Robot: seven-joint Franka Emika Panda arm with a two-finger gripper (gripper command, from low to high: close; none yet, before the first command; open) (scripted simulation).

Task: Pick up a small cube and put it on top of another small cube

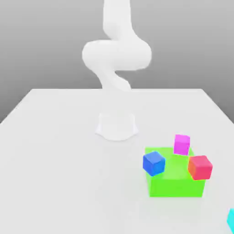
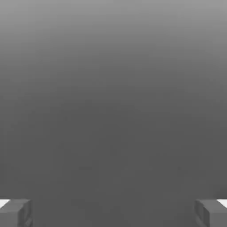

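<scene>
1. Gripper (image 2: 113, 213): fingers spread wide, nothing between them.
2. The hand view looks at bare grey; no cube under the hand.
3. Cyan cube (image 1: 231, 220) sits at the table's near edge on the exterior view's right, well apart from the arm (image 1: 117, 55).
4. Green block (image 1: 174, 172) with the blue (image 1: 153, 163), magenta (image 1: 181, 144) and red (image 1: 200, 167) cubes lies between base and cyan cube.
5. Next move, as I judge it: a long reach out past that cluster.

My white table (image 1: 55, 173) carries a green block (image 1: 176, 185) at four o'clock and a cyan cube (image 1: 231, 220) at its corner.
</scene>
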